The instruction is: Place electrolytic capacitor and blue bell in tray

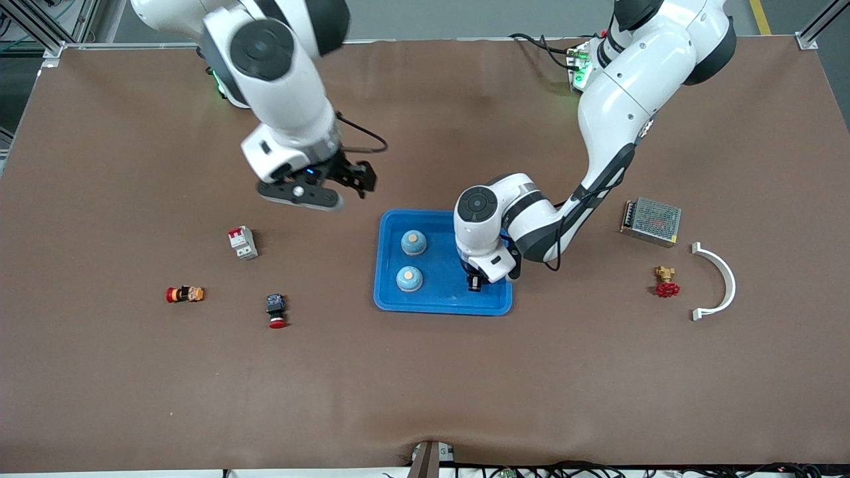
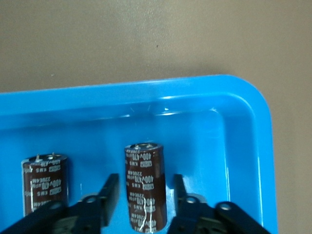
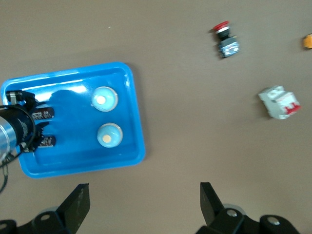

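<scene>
The blue tray [image 1: 443, 300] lies mid-table and holds two blue bells [image 1: 412, 243] [image 1: 409, 279]. My left gripper [image 1: 475, 282] is down in the tray at the end toward the left arm. In the left wrist view its fingers [image 2: 109, 192] stand open on either side of a brown electrolytic capacitor [image 2: 145, 185], with blue tray floor showing in both gaps. A second capacitor [image 2: 45, 183] lies beside it inside the tray's rim [image 2: 253, 112]. My right gripper [image 1: 345, 179] is open and empty in the air over bare table beside the tray [image 3: 134, 105].
Toward the right arm's end lie a red-and-white breaker [image 1: 242, 242], a red push button [image 1: 276, 311] and a small orange part [image 1: 184, 294]. Toward the left arm's end lie a metal power supply [image 1: 651, 221], a brass valve [image 1: 665, 282] and a white curved bracket [image 1: 720, 282].
</scene>
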`<action>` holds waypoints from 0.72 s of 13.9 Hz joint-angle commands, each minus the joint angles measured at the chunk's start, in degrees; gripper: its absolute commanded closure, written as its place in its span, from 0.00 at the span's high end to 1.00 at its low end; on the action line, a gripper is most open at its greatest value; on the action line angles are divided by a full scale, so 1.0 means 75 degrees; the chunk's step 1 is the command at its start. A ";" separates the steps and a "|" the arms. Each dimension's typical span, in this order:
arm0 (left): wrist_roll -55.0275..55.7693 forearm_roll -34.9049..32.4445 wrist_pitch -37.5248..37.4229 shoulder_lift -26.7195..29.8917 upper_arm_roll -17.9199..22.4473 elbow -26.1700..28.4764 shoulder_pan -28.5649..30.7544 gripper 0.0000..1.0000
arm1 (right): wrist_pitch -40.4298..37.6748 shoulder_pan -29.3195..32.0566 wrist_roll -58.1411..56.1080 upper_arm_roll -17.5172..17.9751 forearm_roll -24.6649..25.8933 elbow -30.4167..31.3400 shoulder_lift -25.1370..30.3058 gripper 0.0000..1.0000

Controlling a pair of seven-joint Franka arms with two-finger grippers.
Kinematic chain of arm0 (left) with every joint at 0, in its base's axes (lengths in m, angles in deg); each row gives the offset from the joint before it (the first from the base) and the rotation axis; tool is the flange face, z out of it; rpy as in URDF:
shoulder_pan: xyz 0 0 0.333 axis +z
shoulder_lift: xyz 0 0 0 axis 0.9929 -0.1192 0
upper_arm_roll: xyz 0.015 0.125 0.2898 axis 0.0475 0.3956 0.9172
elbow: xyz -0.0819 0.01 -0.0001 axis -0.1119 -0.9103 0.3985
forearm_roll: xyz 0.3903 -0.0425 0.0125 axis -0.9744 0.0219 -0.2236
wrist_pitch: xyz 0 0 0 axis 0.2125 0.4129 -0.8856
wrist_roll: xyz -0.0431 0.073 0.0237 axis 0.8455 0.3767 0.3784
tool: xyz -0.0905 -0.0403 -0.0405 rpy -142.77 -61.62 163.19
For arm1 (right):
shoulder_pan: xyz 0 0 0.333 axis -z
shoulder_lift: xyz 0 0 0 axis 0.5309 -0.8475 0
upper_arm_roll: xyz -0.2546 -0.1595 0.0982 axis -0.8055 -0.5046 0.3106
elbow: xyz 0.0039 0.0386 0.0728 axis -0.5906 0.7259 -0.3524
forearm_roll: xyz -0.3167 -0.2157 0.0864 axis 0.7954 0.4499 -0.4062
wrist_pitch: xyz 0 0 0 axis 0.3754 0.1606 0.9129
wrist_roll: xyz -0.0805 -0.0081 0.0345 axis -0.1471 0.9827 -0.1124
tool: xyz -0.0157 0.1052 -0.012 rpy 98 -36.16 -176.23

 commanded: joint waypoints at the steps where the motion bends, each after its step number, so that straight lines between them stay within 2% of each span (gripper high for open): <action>1: 0.0131 -0.0311 0.0054 -0.0049 -0.0023 -0.0125 0.0017 1.00 | -0.0767 0.0787 -0.1237 0.0037 -0.0138 0.0402 0.0976 1.00; 5: 0.0073 -0.0265 -0.0039 0.0173 -0.0047 -0.0171 0.0076 1.00 | -0.1368 0.2311 -0.3009 0.0025 -0.0126 0.0391 0.1553 1.00; 10: -0.0150 -0.0066 -0.0484 0.0302 -0.0129 -0.0218 0.0134 1.00 | -0.0911 0.3227 -0.4030 0.0014 -0.0033 0.0836 0.1541 1.00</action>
